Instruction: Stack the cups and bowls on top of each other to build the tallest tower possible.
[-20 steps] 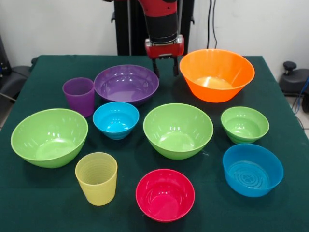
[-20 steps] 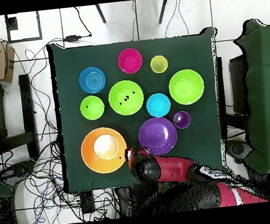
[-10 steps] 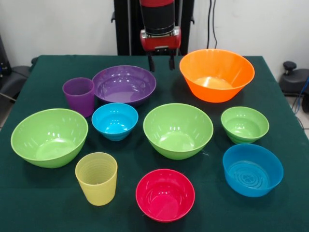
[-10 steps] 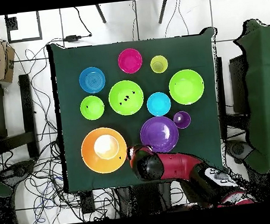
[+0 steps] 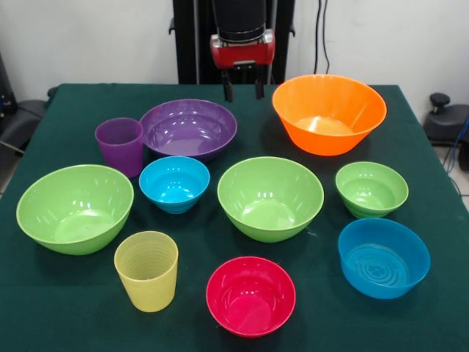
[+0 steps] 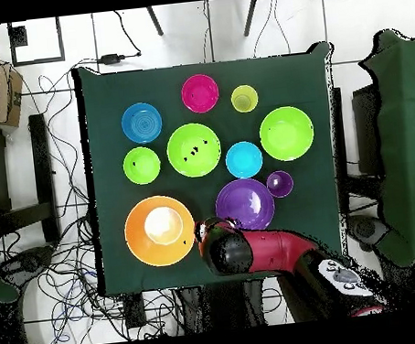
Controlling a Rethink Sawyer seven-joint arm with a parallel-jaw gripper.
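My gripper (image 5: 242, 92) hangs open and empty above the table's far edge, between the shallow purple bowl (image 5: 189, 128) and the large orange bowl (image 5: 329, 111). Its two black fingers (image 5: 228, 91) point down, apart. In the overhead view my gripper (image 6: 209, 234) sits between the orange bowl (image 6: 159, 230) and the purple bowl (image 6: 244, 205). All bowls stand separate: three lime green (image 5: 75, 207) (image 5: 270, 196) (image 5: 371, 188), two blue (image 5: 175, 182) (image 5: 383, 257), one pink-red (image 5: 250, 294). The purple cup (image 5: 120, 145) and the ribbed yellow cup (image 5: 146, 269) stand upright. Nothing is stacked.
The dark green table (image 5: 432, 183) holds everything. Cables and chairs lie around it on the floor in the overhead view (image 6: 64, 259). A dark chair part (image 5: 448, 117) shows at the right edge.
My gripper has risen and drawn back toward the pedestal, shifting slightly left. The purple bowl has shifted a little to the left. The small light blue bowl has also shifted slightly. Other bowls and cups have not moved.
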